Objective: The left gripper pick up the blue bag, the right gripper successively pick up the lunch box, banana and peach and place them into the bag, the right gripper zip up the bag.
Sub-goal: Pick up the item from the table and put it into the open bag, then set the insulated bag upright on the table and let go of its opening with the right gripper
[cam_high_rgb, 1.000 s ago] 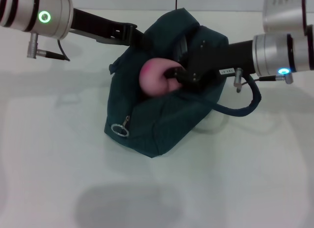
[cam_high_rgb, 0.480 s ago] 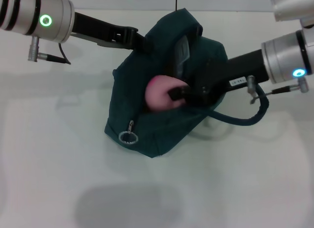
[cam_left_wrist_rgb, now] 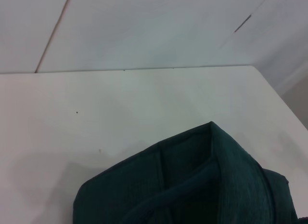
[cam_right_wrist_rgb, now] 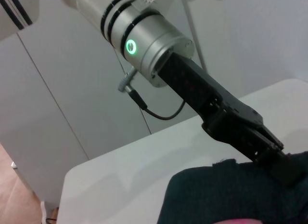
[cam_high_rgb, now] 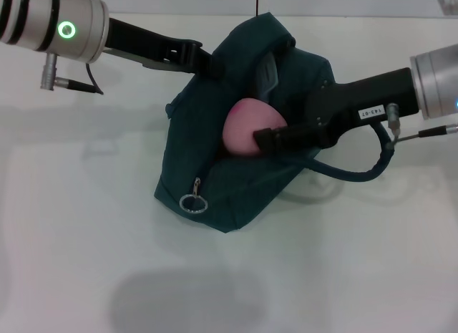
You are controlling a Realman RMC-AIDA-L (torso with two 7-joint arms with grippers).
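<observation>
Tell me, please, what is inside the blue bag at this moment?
In the blue bag's opening sits the pink peach, with the right gripper at it. Anything deeper is covered by peach and fabric.

Peach (cam_high_rgb: 248, 129) apparently blocking bag mouth (cam_high_rgb: 268, 82)

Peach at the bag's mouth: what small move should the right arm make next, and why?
Probably open and draw back. The peach sits in the blue bag opening, with the right end effector against it. The left end effector holds the bag's far edge. The zipper ring hangs undone.
</observation>
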